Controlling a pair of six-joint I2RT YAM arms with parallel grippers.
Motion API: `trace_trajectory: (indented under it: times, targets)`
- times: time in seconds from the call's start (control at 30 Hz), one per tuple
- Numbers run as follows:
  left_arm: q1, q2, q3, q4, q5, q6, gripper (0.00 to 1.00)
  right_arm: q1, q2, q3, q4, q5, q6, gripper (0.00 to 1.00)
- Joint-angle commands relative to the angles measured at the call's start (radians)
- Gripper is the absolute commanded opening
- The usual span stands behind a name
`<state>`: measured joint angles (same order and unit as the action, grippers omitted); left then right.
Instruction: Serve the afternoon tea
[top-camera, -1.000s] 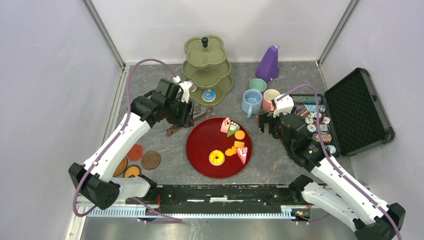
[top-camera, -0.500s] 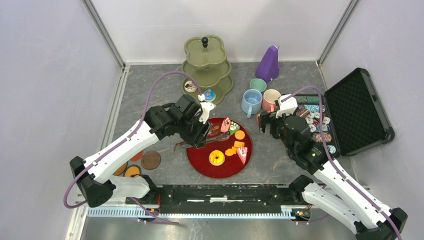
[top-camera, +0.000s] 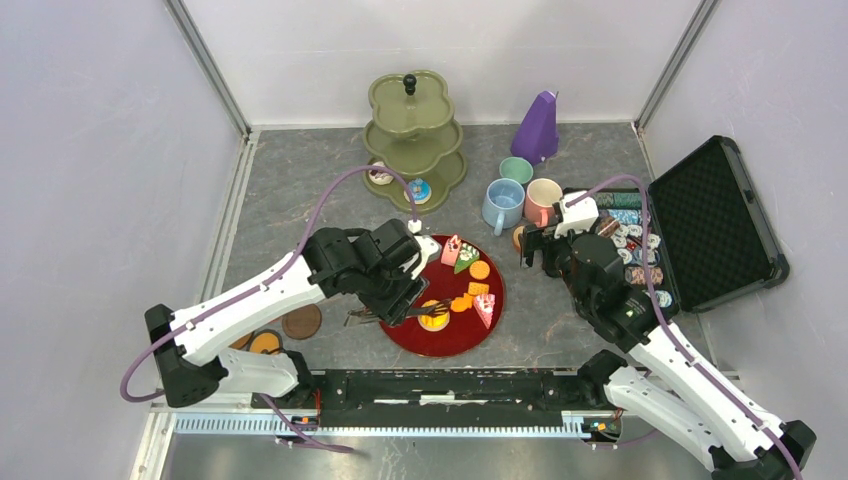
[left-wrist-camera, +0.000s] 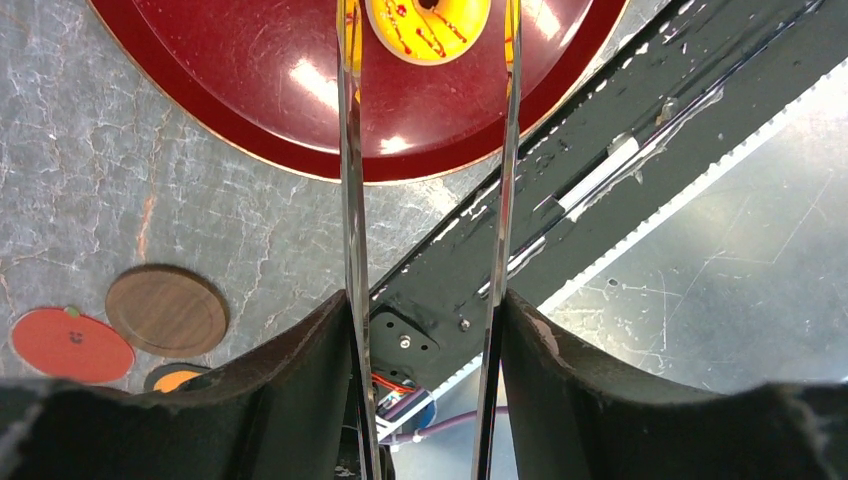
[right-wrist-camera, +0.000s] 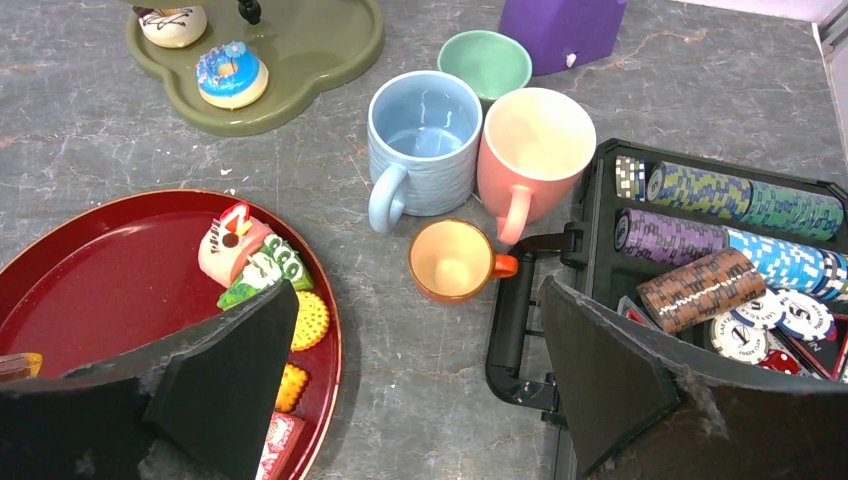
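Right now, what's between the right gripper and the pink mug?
The orange cup, standing just short of the pink mug, ahead of the right gripper; right wrist view.

Left hand (top-camera: 398, 297) holds tongs (top-camera: 371, 317) at yellow donut (top-camera: 434, 318).

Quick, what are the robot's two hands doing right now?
Left gripper: holding the tongs, tips astride the yellow donut.
Right gripper: open, holding nothing.

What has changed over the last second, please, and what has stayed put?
The left gripper, holding tongs, swung from the stand back to the tray; the tong tips now straddle the yellow donut, which has not been lifted. The right gripper stayed open by the orange cup. Nothing else visibly moved.
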<state>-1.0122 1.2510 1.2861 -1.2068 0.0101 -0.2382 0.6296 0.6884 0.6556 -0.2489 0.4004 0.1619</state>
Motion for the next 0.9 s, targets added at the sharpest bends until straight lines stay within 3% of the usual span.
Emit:
trace_trajectory:
  times: [0.0,0.87]
  targets:
    - [-0.028,0.025,0.014,-0.019,-0.057,-0.071,0.60,0.002,0.001,-0.013,0.031,0.007,0.007,0.98]
    - [-0.115,0.145,-0.008,0.030,-0.109,-0.093,0.63,0.002,-0.002,-0.042,0.036,-0.007,0.026,0.98]
